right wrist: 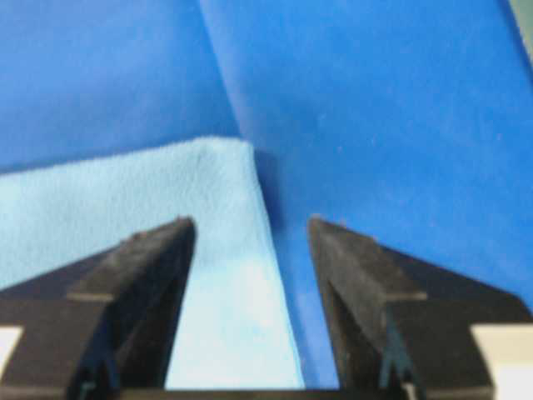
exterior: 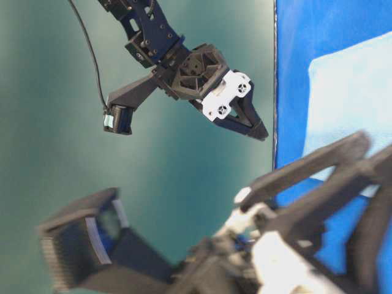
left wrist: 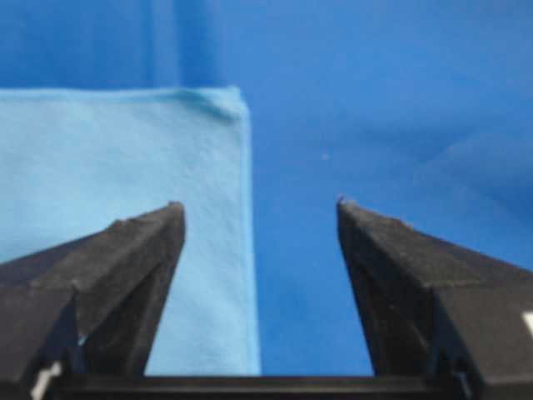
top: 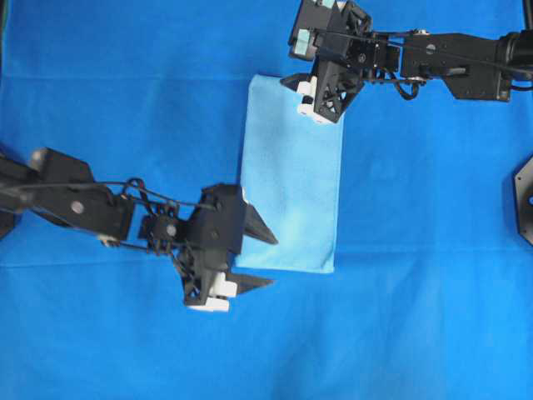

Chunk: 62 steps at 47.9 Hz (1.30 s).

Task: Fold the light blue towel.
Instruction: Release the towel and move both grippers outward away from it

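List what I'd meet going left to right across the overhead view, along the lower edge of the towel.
Left end effector, open → pale sky-blue folded microfibre towel → bare deep-blue table covering → black base part at the right edge.

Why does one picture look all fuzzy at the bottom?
In the table-level view the left tool sits close to the lens, so it blurs, while the right tool farther off stays sharp. Both wrist views are slightly soft; the overhead view is evenly lit.

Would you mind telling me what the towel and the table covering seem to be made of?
The towel looks like thin, soft microfibre or fleece: matte, faintly fuzzy, lying flat with a crisp edge. The table covering appears to be deep-blue woven fabric, smooth and matte, showing soft creases. Exact fibres cannot be told.
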Tool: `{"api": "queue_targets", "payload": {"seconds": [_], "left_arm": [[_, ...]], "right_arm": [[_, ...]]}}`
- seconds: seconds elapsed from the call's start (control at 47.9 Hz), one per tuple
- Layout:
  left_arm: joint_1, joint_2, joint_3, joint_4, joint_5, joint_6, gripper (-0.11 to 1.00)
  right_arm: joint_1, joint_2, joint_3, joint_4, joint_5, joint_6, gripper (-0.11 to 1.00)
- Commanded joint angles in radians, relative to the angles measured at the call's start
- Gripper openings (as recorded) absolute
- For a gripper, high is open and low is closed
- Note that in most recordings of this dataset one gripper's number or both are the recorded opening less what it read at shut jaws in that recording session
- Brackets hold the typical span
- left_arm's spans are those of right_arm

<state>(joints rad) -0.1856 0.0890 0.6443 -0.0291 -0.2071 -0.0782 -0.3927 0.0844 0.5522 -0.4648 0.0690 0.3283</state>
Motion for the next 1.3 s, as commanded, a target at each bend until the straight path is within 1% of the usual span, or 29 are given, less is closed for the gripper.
{"api": "queue_targets", "payload": {"seconds": [0.0, 0.104, 0.188, 0.251, 0.334, 0.439, 0.522, 0.648, 0.773, 0.898, 1.128, 1.274], "left_arm": [[0.011, -0.083, -0.018, 0.002, 0.051, 0.003, 0.7], [0.021, -0.15, -0.006, 0.003, 0.097, 0.008, 0.69], [0.044, -0.201, 0.015, 0.005, 0.106, 0.009, 0.69], [0.072, -0.239, 0.038, 0.006, 0.104, 0.014, 0.69], [0.117, -0.287, 0.08, 0.006, 0.095, 0.04, 0.69], [0.186, -0.345, 0.15, 0.008, 0.038, 0.087, 0.69], [0.233, -0.39, 0.201, 0.006, -0.017, 0.107, 0.68], [0.308, -0.436, 0.268, 0.006, -0.094, 0.11, 0.68], [0.344, -0.436, 0.31, 0.006, -0.147, 0.109, 0.68], [0.345, -0.41, 0.308, 0.006, -0.155, 0.107, 0.68], [0.345, -0.396, 0.296, 0.006, -0.155, 0.11, 0.68], [0.356, -0.376, 0.278, 0.006, -0.155, 0.117, 0.68]], "right_arm": [[0.006, -0.058, -0.002, -0.003, 0.005, -0.002, 0.59], [0.023, -0.12, 0.028, -0.005, 0.012, -0.003, 0.6], [0.035, -0.179, 0.061, -0.006, 0.012, -0.003, 0.6], [0.048, -0.229, 0.094, -0.006, 0.008, 0.0, 0.61], [0.06, -0.299, 0.147, -0.006, -0.011, 0.008, 0.61], [0.08, -0.387, 0.225, -0.002, -0.055, 0.021, 0.61], [0.094, -0.459, 0.291, 0.008, -0.097, 0.032, 0.61], [0.103, -0.561, 0.391, 0.026, -0.133, 0.063, 0.61], [0.103, -0.607, 0.456, 0.034, -0.164, 0.095, 0.6], [0.103, -0.612, 0.469, 0.034, -0.167, 0.114, 0.6], [0.101, -0.6, 0.459, 0.034, -0.167, 0.112, 0.6], [0.074, -0.548, 0.428, 0.034, -0.158, 0.117, 0.6]]}}
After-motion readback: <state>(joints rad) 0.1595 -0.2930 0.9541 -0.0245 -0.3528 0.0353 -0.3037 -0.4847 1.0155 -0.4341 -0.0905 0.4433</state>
